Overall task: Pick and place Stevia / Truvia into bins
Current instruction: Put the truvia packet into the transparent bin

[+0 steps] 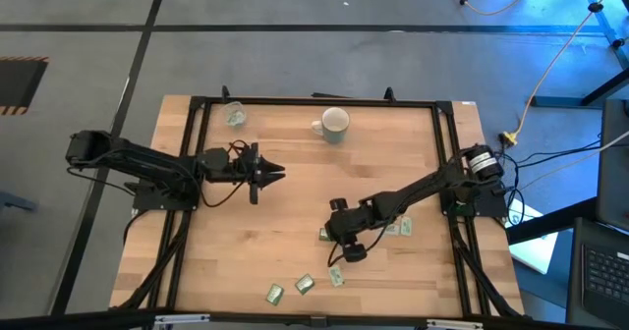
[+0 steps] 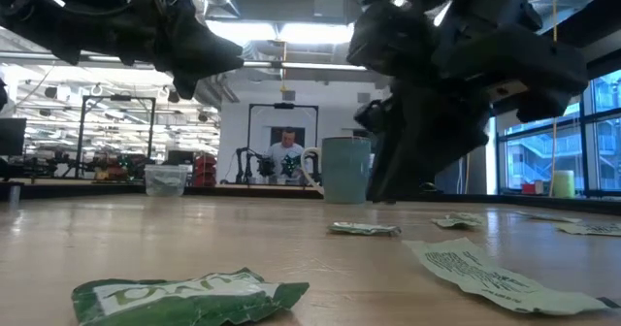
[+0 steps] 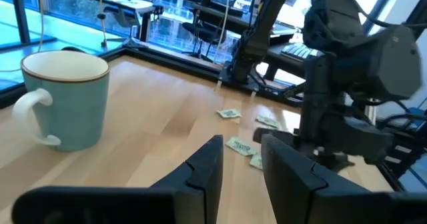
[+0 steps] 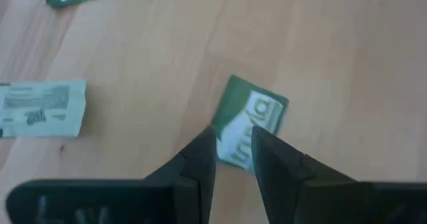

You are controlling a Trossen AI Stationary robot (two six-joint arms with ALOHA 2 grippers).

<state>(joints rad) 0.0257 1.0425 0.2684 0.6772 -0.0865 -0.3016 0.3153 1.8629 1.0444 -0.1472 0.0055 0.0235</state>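
Observation:
Several green and white Stevia / Truvia sachets (image 1: 336, 276) lie flat on the wooden table, some near its front edge. My right gripper (image 4: 233, 151) points slanting down with its fingers open a narrow gap, just over the near edge of one sachet (image 4: 252, 125). I see no contact. My left gripper (image 3: 241, 151) hovers open and level over the table's left middle, with nothing between its fingers. The mug (image 1: 334, 124) and the clear cup (image 1: 234, 114) stand upright at the far edge.
More sachets lie right of my right gripper (image 1: 398, 227) and toward the front left (image 1: 274, 294). A black frame (image 1: 197, 102) runs around the tabletop. In the low view a person shows in the room beyond the table.

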